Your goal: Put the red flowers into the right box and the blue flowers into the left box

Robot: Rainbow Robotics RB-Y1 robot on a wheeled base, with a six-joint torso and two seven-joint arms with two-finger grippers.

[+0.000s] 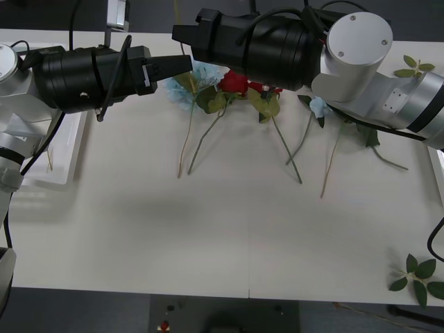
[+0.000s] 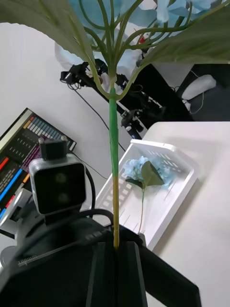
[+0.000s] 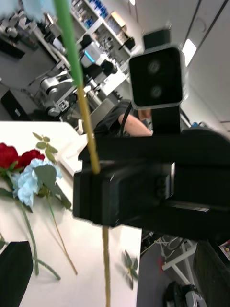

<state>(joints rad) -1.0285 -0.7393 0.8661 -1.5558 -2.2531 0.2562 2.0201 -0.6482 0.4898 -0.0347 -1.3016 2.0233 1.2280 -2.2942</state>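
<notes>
Front view: both arms meet above the far side of the worktop [image 1: 208, 236], the right gripper [image 1: 182, 36] and the left gripper [image 1: 177, 66] nearly nose to nose. Right wrist view has its black fingers [image 2: 106, 268] pressed together on a long green stem [image 2: 114, 158], a blue flower's leaves and pale head fanning above. Beyond, the slotted left box [image 2: 184, 180] already holds one blue flower [image 2: 143, 173]. Left gripper's fingers stand apart at the corners, that same stem, I think, running between them. On the worktop, red roses [image 1: 234, 82] and another blue flower [image 1: 318, 106] lie in a row, stems toward the robot.
</notes>
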